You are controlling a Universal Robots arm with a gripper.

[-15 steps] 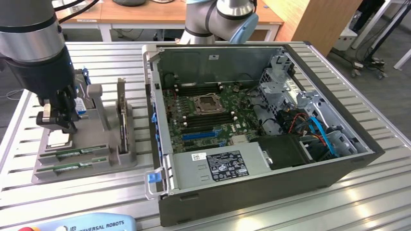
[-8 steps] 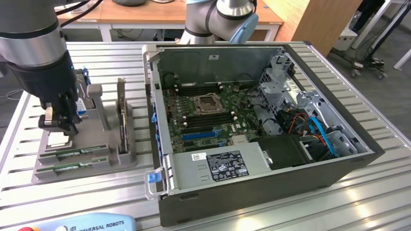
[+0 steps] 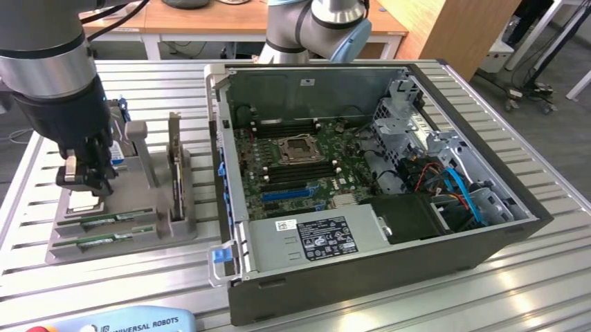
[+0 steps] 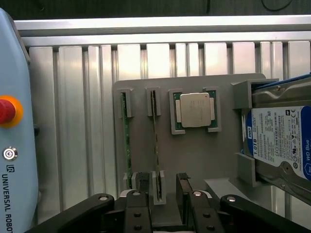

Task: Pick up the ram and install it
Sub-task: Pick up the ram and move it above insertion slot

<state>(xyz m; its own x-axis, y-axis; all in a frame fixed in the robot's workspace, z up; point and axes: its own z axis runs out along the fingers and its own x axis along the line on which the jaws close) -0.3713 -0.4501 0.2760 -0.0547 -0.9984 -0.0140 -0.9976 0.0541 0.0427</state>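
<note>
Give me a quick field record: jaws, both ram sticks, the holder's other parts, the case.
ram stick: on edge in a holder slot, beside the processor
second ram stick: on edge in the neighbouring slot
jaws: open, above the first stick; nothing held
holder: gray, on the slatted table
processor: flat in its recess
hard drive: in the holder's bracket
case: open, at the exterior view's right of the holder

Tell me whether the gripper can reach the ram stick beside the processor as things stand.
Probably yes. The gripper hangs over the grey holder, jaws open and above that ram stick; nothing covers it, and the processor sits clear in its own pocket.
</note>
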